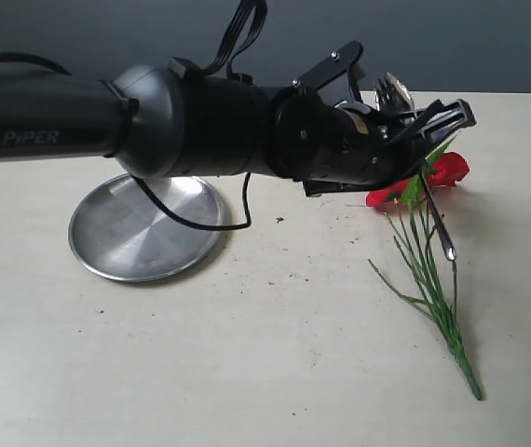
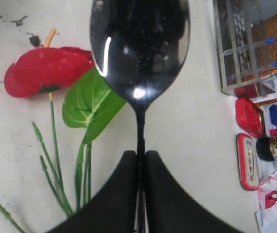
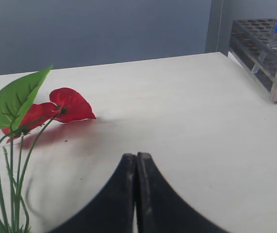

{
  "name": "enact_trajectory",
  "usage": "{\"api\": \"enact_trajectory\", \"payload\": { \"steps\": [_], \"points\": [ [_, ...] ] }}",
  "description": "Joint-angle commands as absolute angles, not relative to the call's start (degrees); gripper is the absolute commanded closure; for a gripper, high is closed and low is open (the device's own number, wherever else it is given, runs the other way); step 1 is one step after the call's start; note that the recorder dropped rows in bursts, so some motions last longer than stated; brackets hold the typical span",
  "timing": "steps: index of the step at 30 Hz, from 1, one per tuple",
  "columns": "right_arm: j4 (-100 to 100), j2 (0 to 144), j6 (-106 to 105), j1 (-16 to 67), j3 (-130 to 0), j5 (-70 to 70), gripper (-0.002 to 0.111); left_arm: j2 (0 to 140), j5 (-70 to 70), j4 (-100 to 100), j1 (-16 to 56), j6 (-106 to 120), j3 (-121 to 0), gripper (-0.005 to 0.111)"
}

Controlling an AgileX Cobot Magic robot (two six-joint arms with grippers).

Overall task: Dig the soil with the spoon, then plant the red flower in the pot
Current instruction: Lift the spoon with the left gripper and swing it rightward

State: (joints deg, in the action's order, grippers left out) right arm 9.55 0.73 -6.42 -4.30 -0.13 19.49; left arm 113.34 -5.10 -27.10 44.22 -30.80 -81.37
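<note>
My left gripper (image 2: 140, 153) is shut on the thin neck of the steel spoon (image 2: 139, 43), whose bowl fills the left wrist view well above the table. In the exterior view this gripper (image 1: 433, 130) hovers over the red flower (image 1: 447, 169), and the spoon's handle (image 1: 440, 228) slants down past it. The red flower lies flat on the table, with red petals (image 2: 43, 70), a green leaf (image 2: 92, 104) and long green stems (image 1: 428, 270). My right gripper (image 3: 136, 155) is shut on nothing, low over the table near the flower (image 3: 70, 104). The pot is out of view. Only stray soil crumbs (image 1: 279, 221) show.
A round steel plate (image 1: 144, 228) sits at the left, partly under my left arm. A metal test-tube rack (image 3: 269, 53) stands at the table's far edge. Red tins (image 2: 248, 116) and a small dark bottle (image 2: 274, 148) lie beyond the rack (image 2: 240, 43).
</note>
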Motion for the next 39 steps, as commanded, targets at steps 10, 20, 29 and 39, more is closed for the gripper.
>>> {"api": "enact_trajectory", "payload": {
  "steps": [10,20,29,39],
  "points": [
    [9.6,0.5,-6.5,-4.5,0.0,19.2,0.109,110.6,0.0,-27.4,43.9,-30.9,-81.2,0.106],
    [9.6,0.5,-6.5,-4.5,0.0,19.2,0.109,110.5,-0.4,-24.1,43.9,-30.9,-81.2,0.106],
    [9.6,0.5,-6.5,-4.5,0.0,19.2,0.109,110.5,-1.0,-23.3,43.9,-30.9,-81.2,0.106],
    [9.6,0.5,-6.5,-4.5,0.0,19.2,0.109,110.5,-2.7,-23.3,43.9,-30.9,-81.2,0.106]
  ]
}}
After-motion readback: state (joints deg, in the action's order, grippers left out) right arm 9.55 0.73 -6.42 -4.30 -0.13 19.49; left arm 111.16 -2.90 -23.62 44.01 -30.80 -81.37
